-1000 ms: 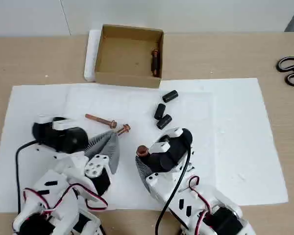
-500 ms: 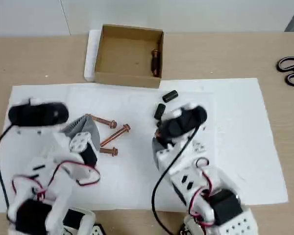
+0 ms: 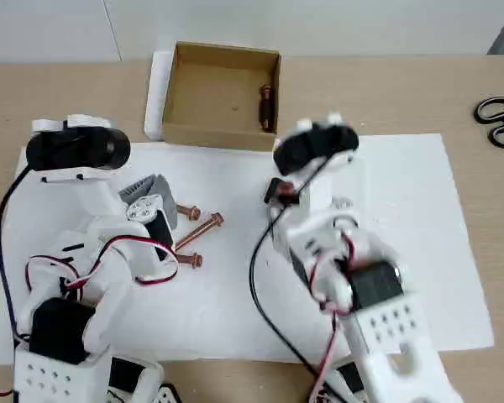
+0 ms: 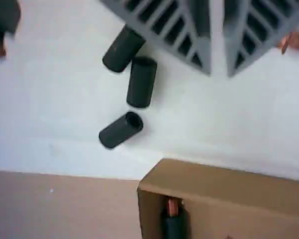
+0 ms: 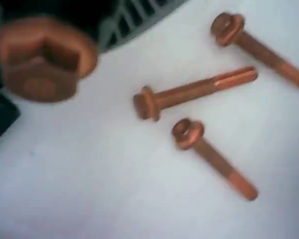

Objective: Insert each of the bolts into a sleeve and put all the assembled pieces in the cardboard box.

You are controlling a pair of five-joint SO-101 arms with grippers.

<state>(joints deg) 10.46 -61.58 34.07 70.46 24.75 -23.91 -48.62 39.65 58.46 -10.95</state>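
The cardboard box (image 3: 223, 133) stands at the far middle of the table with one bolt-in-sleeve piece (image 3: 266, 104) along its inner wall. Three copper bolts (image 3: 198, 228) lie loose on the white sheet. My left gripper (image 3: 155, 186) hangs just beside them, shut and holding nothing. Three black sleeves (image 4: 141, 81) lie on the sheet short of the box (image 4: 224, 191). My right gripper (image 3: 277, 193) is over those sleeves, shut on a copper bolt (image 5: 40, 59) whose head faces its camera. Something dark sits by the bolt's shank; I cannot tell whether it is a sleeve.
A white foam block (image 3: 158, 84) leans against the box's left side. Scissors (image 3: 500, 122) lie at the table's far right edge. The white sheet (image 3: 412, 218) has bare room to the right of the right arm.
The left arm rose and swung left and away, uncovering a third bolt. The right arm carried its bolt from the near middle toward the box, over the sleeves.
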